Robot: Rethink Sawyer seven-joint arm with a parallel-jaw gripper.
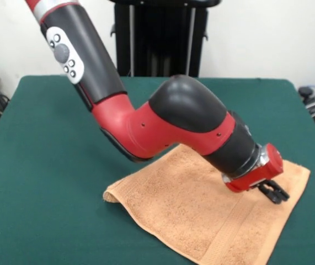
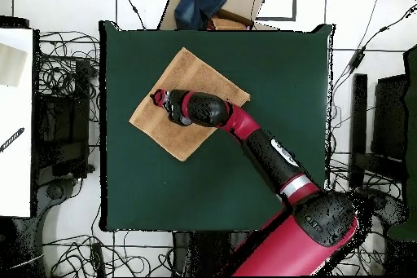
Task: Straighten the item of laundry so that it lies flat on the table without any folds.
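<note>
The item of laundry (image 1: 196, 215), a peach-orange terry towel, lies spread at a diagonal on the dark green table (image 1: 47, 165). A woven band runs near its front right hem. Its left corner (image 1: 111, 196) is slightly lifted and curled, and the far part is hidden behind my arm. My gripper (image 1: 275, 192) is down low over the towel's right side, close to the cloth or touching it. From overhead, the gripper (image 2: 158, 97) is over the left part of the towel (image 2: 191, 71), on the far left part of the table (image 2: 277, 71).
My red and black arm (image 1: 174, 124) reaches across the middle of the table. Off the table's far edge in the overhead view sits a cardboard box with a blue cloth (image 2: 213, 2); a white surface (image 2: 16, 120) is off the left edge, and cables lie on the floor around the table.
</note>
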